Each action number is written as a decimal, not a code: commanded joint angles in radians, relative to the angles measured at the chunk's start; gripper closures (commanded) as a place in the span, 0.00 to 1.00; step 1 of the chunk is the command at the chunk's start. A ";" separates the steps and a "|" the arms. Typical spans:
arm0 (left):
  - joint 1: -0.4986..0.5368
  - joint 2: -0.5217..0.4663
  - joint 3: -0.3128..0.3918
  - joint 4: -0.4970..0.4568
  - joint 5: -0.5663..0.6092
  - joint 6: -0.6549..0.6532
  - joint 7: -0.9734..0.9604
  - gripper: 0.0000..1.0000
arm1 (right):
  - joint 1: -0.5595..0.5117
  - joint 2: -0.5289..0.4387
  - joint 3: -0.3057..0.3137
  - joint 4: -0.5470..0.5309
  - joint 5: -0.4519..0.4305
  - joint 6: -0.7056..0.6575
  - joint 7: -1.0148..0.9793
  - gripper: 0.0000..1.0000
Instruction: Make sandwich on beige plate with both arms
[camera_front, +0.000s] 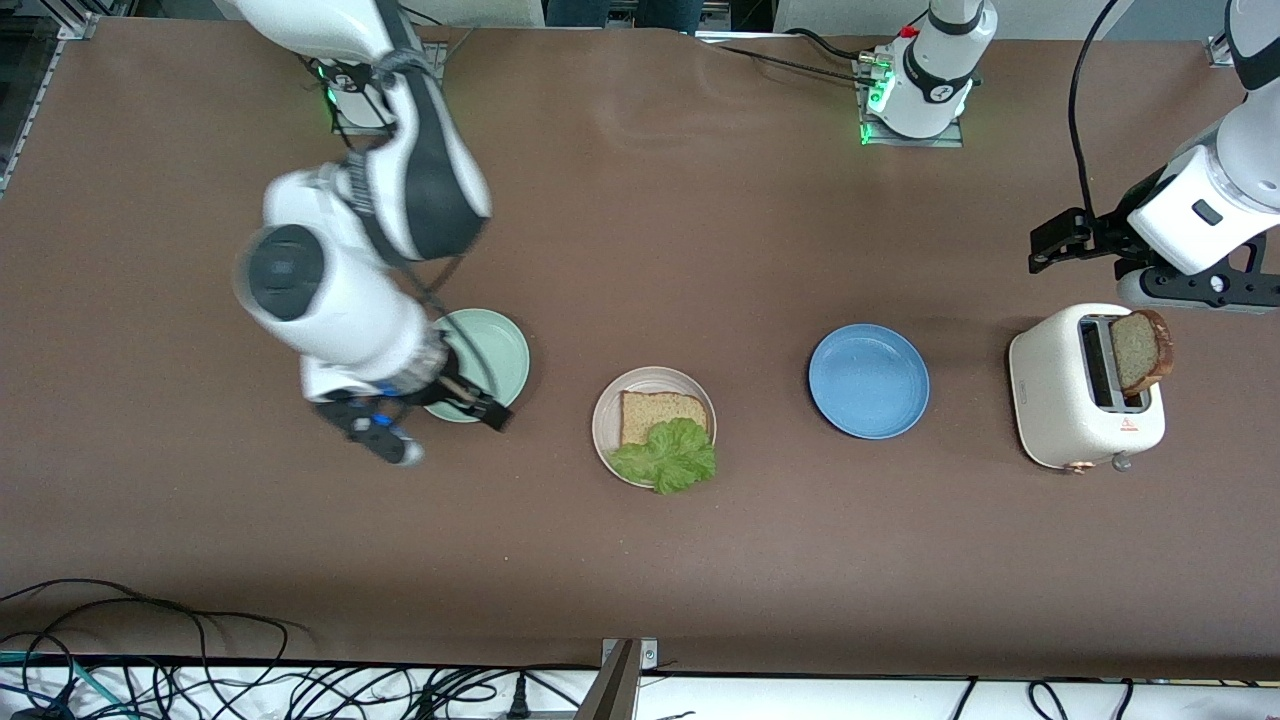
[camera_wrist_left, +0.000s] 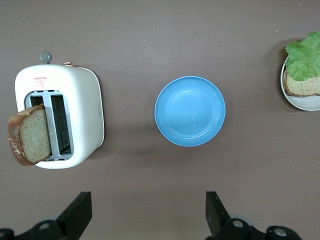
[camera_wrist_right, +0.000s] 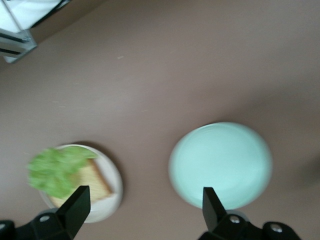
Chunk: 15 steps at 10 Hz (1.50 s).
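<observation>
Brown table (camera_front: 640, 560), frame centre: beige plate (camera_front: 606, 415) with bread slice (camera_front: 660, 412) and lettuce (camera_front: 668, 456).
Right gripper (camera_front: 430, 425), apparently empty, is spread over mint plate (camera_front: 500, 350); left gripper (camera_front: 1050, 245), wide open and empty, is held above toaster (camera_front: 1060, 400).

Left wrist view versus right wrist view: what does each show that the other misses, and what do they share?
Only the left wrist view shows the toaster with a bread slice sticking out, the blue plate and the open left gripper. Only the right wrist view shows the mint green plate and the open right gripper. Both show the beige plate holding bread and lettuce.
</observation>
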 joint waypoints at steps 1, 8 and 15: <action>0.004 0.005 -0.008 0.017 0.027 -0.001 -0.002 0.00 | 0.014 -0.123 -0.134 -0.140 -0.021 -0.082 -0.352 0.01; 0.012 0.007 -0.005 0.019 0.032 -0.001 0.009 0.00 | 0.032 -0.245 -0.454 -0.388 -0.044 -0.084 -1.007 0.00; 0.012 0.010 -0.005 0.019 0.033 -0.001 -0.001 0.00 | 0.187 -0.205 -0.587 -0.502 -0.040 0.166 -1.099 0.00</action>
